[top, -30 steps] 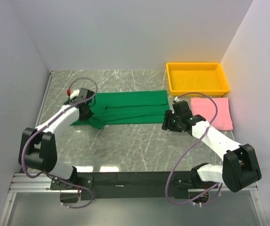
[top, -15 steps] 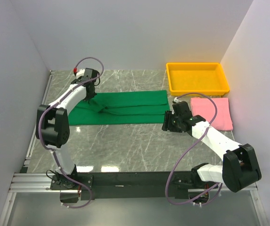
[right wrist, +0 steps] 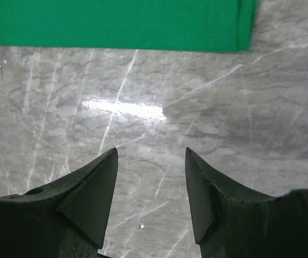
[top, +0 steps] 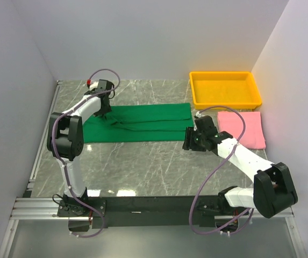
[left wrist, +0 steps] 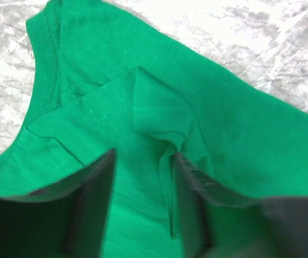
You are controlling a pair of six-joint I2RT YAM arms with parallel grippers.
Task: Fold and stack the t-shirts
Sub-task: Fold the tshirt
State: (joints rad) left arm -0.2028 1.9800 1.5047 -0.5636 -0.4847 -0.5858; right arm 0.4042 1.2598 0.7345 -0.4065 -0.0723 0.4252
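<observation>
Left jaws had swung toward the back and let go, spread over the dark green t-shirt (top: 143,122), stretched left-to-right on the surface (top: 143,161); right jaws, spread and empty, sat just beside its right end.

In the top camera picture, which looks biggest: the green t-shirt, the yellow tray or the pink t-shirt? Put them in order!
1. green t-shirt, laid out long and flat, clearly the largest.
2. yellow tray, though it sits farther back, so it may look smaller than it really is.
3. pink t-shirt, folded into a rectangle.
</observation>
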